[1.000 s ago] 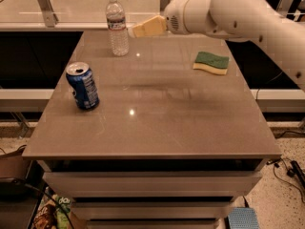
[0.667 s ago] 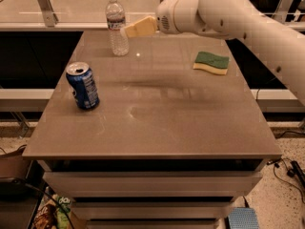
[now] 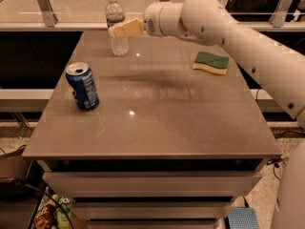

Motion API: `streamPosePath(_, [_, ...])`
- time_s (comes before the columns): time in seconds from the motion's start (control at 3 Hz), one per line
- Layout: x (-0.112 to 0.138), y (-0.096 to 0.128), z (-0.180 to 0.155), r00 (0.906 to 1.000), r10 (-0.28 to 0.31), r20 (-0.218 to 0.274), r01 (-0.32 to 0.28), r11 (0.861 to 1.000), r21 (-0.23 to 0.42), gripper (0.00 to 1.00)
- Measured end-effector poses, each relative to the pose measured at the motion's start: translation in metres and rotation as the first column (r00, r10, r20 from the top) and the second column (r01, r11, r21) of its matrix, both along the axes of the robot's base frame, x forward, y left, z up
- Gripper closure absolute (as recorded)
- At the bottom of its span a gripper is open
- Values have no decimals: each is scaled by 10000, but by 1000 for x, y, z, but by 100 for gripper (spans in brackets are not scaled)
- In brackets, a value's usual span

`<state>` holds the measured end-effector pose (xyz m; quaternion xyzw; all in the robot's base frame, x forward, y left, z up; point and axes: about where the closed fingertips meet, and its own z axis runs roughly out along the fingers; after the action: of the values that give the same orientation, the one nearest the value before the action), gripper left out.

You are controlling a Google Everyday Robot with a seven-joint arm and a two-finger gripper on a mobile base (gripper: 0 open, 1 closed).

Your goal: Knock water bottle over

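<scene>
The gripper (image 3: 115, 31) has swung further toward 9 o'clock since a second ago, and its tip now overlaps the middle of the water bottle (image 3: 118, 46). The bottle has not shifted. It stands upright near the table's (image 3: 167, 113) 11 o'clock corner, with the arm (image 3: 224, 27) reaching in from its 3 o'clock side. The gripper is fully open, but you cannot tell whether it is already touching the bottle or only passing in front of it. I'd say you are at the end of the approach, with the knock itself not yet done. The next move calls for a firm sideways sweep toward 9 o'clock, struck above the bottle's midline so it tips instead of sliding. The soda can (image 3: 83, 86) at 9 o'clock and the sponge (image 3: 210, 62) at 2 o'clock are well apart from that path.
</scene>
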<state>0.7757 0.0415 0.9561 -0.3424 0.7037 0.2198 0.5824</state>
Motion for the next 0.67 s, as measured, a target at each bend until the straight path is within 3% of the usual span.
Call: streamPosePath(0.67, [23,25,-8,9990,-39,435,-6,9945,1049,0])
